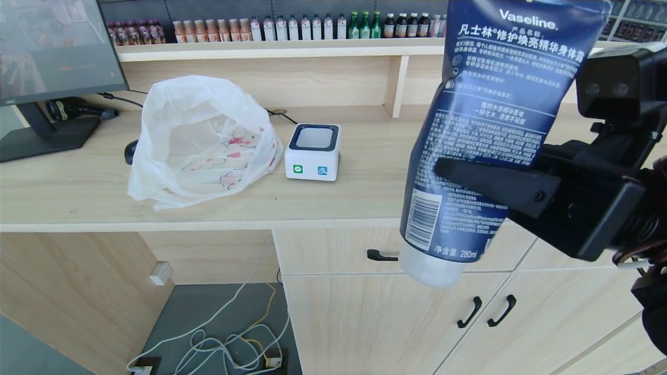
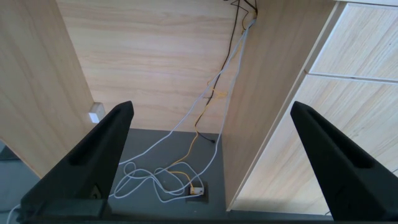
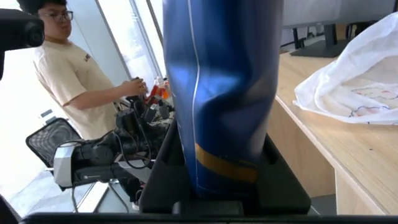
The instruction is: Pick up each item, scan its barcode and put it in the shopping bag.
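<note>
Right pincer point(image 1: 453, 174): pinching the tube point(image 1: 495, 104) across its lower body. One finger point(image 1: 490, 187) crosses the face that shows in the head view. In the right wrist view the fingers sit tight against both sides of the tube.

Tube: dark blue, held in the air clear of the desk point(image 1: 365, 192), out in front of its front edge toward the right end. It hangs with the cap point(image 1: 430, 268) down and the crimped end up, slightly tilted. The printed back and the barcode point(image 1: 423, 219), low on the body just above the cap, show in the head view.

Left pincer point(image 2: 211, 107): fingers point(image 2: 99, 155) spread wide, nothing between them. It hangs low before the open recess under the desk, above loose cables point(image 2: 168, 180) on the floor.

Bag point(image 1: 203, 140): white, thin plastic, lying on the desk left of centre, about midway between the front and rear edges. Its mouth gapes open. Whether anything lies inside cannot be told.

Scanner point(image 1: 313, 151): white cube with a dark-framed window on top, standing just beside the bag on the side of the right edge, apart from the tube.

Other items: a monitor point(image 1: 52, 47) at the rear left corner, a dark mouse point(image 1: 130, 151) touching the bag on the side of the left edge, and a row of bottles point(image 1: 292, 28) on the shelf behind the desk.
</note>
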Robot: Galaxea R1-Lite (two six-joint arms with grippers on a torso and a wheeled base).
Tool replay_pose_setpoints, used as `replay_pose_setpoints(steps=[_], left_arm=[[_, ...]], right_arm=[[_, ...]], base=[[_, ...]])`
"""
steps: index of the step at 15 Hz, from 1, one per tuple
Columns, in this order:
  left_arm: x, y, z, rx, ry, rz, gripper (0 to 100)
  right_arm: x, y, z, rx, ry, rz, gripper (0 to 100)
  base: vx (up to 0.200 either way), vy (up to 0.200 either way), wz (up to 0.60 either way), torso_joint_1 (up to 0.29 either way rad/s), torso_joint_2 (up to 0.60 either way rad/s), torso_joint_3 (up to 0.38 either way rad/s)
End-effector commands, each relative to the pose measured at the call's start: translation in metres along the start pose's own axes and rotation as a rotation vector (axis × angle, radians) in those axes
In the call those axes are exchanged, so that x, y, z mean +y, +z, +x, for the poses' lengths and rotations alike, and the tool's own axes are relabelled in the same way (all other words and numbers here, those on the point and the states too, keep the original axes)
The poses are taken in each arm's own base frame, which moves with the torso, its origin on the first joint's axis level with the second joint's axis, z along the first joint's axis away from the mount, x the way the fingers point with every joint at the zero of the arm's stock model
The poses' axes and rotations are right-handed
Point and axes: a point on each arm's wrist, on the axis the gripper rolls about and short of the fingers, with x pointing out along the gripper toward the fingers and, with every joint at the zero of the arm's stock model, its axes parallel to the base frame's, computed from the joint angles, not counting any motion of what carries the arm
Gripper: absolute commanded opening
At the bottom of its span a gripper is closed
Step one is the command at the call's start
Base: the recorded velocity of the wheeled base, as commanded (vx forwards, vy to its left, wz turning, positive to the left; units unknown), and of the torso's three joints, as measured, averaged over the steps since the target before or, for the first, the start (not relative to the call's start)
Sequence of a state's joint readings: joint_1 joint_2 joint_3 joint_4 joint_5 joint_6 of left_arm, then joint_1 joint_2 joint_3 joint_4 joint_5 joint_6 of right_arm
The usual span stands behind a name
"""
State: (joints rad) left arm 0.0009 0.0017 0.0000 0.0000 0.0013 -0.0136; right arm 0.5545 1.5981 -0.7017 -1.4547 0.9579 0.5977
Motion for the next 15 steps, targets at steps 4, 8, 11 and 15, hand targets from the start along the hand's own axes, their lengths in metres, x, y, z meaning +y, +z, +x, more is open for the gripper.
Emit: replay_pose_setpoints(steps=[4,8,11,15], left_arm=[[0.0,0.0,0.0,0.0,0.001,0.0,100],[0.0,0.0,0.0,0.0,0.001,0.0,100],[0.0,0.0,0.0,0.0,0.001,0.0,100],[0.0,0.0,0.0,0.0,0.001,0.0,100]], right_arm=[[-0.001,-0.025,-0.02,0.018,-0.09,-0.051,0],[-0.006,-0.023,-0.023,-0.065,-0.27,-0.134,0],[-0.003,-0.031,-0.03,-0.061,-0.368,-0.186,0],[-0.012,-0.037,-0.028,-0.096,-0.586,-0.297,0]], base=[[0.0,0.0,0.0,0.0,0.0,0.0],[0.0,0.0,0.0,0.0,0.0,0.0],[0.0,0.0,0.0,0.0,0.0,0.0],[0.0,0.0,0.0,0.0,0.0,0.0]])
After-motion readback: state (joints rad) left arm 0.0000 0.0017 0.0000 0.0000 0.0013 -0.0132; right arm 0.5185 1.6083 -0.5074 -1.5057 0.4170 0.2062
